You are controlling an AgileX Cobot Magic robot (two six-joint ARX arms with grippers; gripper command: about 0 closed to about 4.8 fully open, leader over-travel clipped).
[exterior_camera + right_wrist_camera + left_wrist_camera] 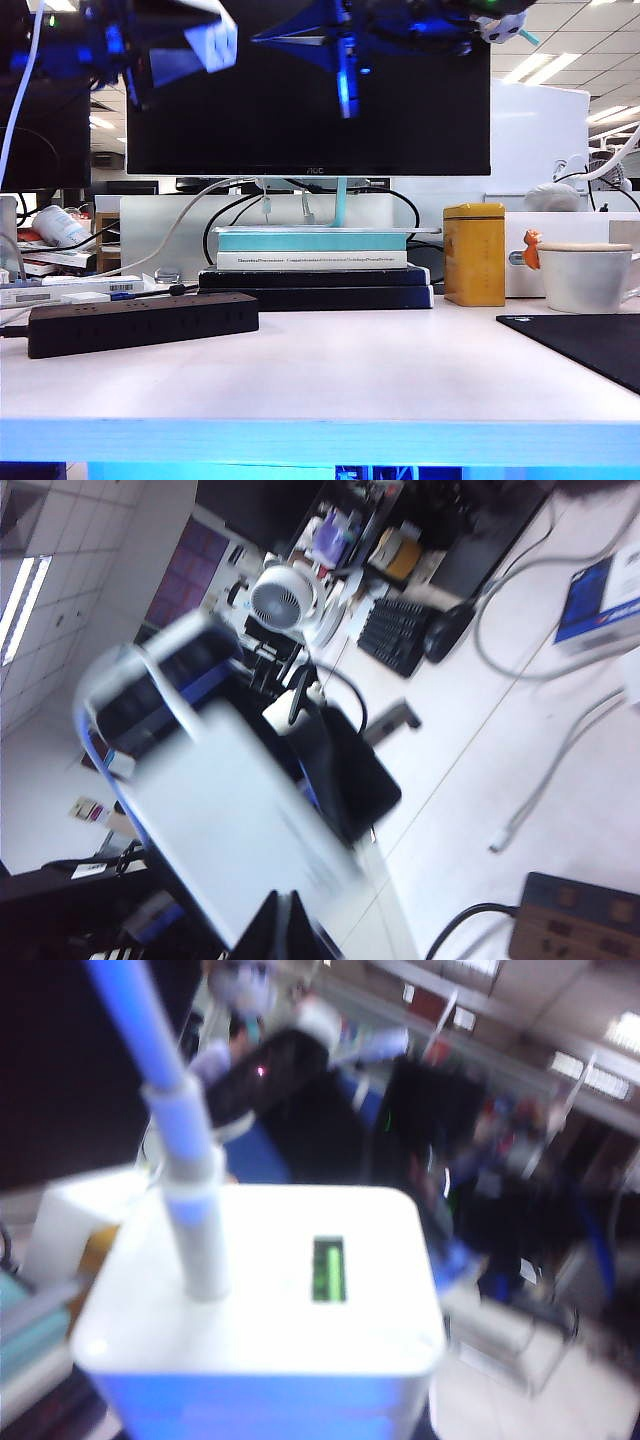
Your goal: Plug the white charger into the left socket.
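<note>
Holding the white charger [260, 1290] aloft — left end effector [205, 45], seemingly; right end effector [283, 925] closed, empty.

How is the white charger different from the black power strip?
The charger is white and blocky; the power strip is black, long and low. The charger is up in the air in the left gripper's jaws; the strip lies on the table. Both have cords.

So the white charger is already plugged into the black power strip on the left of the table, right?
No. The white charger is not plugged in: the left wrist view shows it up at the left hand, cable attached. The exterior view shows the black power strip on the left of the table with nothing plugged in.
</note>
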